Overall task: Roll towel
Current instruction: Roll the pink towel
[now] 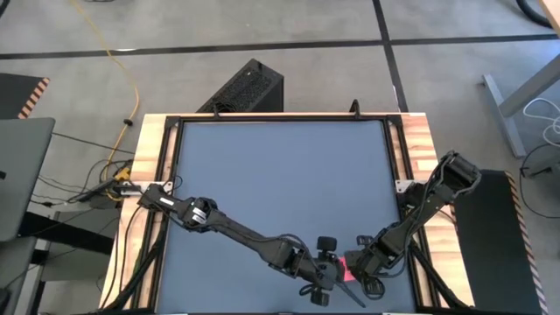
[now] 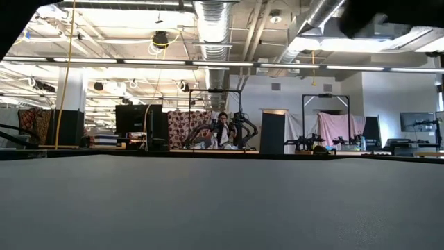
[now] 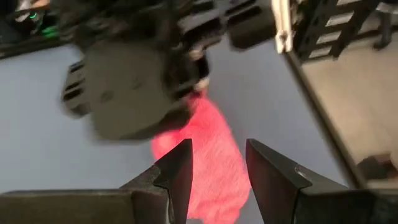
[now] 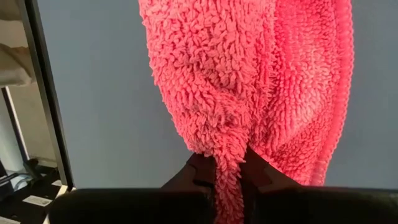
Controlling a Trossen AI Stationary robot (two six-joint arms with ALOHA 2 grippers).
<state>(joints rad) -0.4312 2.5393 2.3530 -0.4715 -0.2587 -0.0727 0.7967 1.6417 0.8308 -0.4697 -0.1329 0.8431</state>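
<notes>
I am watching both arms meeting at the near edge of the surface (image 1: 280, 166), right of centre. The towel (image 1: 347, 268) is lying bunched there, a small pink patch between the two grippers. The right gripper (image 4: 228, 168) is pinching one end of it: jaws nearly closed, pile squeezed between them, the cloth running straight out away from them. The left gripper (image 3: 219, 167) is sitting just beside the towel's other side, jaws part open with pink showing through the gap, gripping nothing that I can see. Long axis is running roughly from one gripper to the other. The right gripper's body is overhanging the cloth in the left wrist view, crowding any approach. No other things on the surface.
</notes>
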